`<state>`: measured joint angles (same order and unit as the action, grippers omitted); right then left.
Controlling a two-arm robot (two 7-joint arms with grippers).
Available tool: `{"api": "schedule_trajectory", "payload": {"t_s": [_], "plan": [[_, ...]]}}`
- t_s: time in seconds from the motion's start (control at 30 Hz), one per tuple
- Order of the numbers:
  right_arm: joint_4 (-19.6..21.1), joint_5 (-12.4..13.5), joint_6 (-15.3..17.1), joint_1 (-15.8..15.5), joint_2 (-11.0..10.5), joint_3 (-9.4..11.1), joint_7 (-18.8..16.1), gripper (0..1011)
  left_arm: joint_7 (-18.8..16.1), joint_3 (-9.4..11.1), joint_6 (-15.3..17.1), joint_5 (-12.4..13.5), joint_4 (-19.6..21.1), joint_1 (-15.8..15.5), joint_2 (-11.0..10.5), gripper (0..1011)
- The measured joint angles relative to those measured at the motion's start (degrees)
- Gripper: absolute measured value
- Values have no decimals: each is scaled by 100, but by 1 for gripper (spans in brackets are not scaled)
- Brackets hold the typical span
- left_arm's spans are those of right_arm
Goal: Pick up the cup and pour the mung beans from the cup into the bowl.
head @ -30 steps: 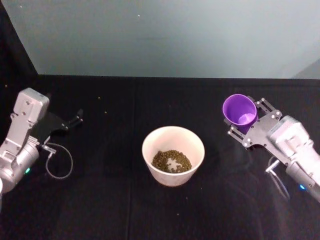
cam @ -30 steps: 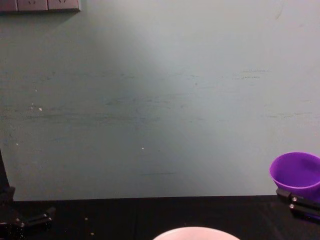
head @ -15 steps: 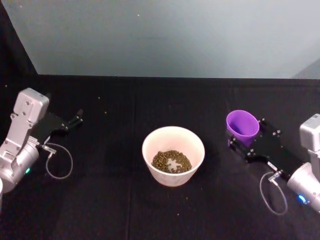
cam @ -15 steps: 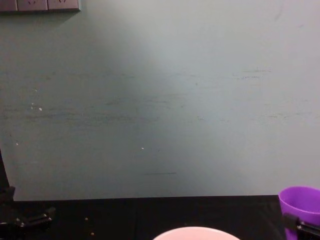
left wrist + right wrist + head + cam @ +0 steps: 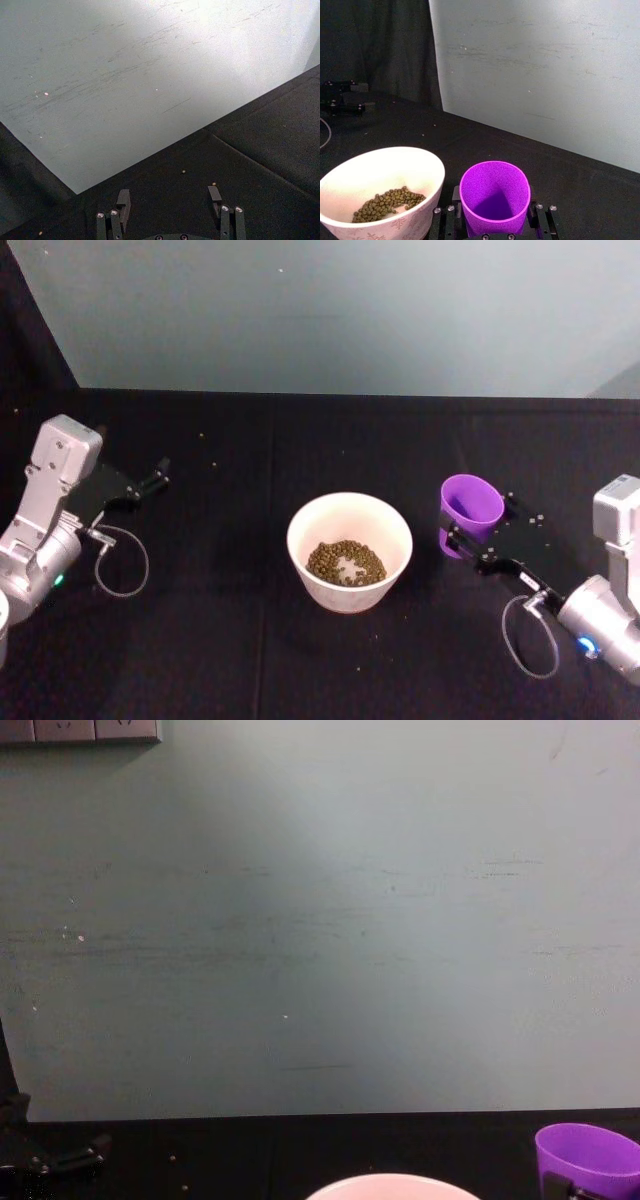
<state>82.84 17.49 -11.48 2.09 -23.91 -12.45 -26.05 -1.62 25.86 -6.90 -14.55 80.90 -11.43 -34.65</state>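
Observation:
The purple cup [image 5: 471, 506] stands upright just right of the bowl [image 5: 300, 540], and its inside looks empty in the right wrist view. My right gripper [image 5: 476, 528] is shut on the cup [image 5: 494, 196], with one black finger [image 5: 454, 202] on each side of it. The wide pale bowl [image 5: 422, 162] holds a layer of mung beans [image 5: 345, 562]. From the chest view, the cup [image 5: 588, 1155] shows at the lower right and the bowl's rim [image 5: 390, 1183] at the bottom edge. My left gripper [image 5: 152, 478] is parked far left, open and holding nothing.
A black cloth [image 5: 230, 660] covers the table, with a few stray beans [image 5: 183, 172] scattered on it. A pale wall [image 5: 330, 310] rises along the table's far edge. Loose cable loops [image 5: 120, 570] hang by both wrists.
My right gripper has lowered the cup and brought it nearer and leftward, closer to the bowl; the cup went from tilted to upright. The left arm has not moved.

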Motion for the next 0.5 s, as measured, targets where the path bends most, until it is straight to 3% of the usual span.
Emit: {"api": "schedule_trajectory", "payload": {"t_s": [0.5], "plan": [[-254, -99, 5, 107, 160, -100, 163, 724, 0, 0, 0, 0, 0, 0, 0, 1011]]}}
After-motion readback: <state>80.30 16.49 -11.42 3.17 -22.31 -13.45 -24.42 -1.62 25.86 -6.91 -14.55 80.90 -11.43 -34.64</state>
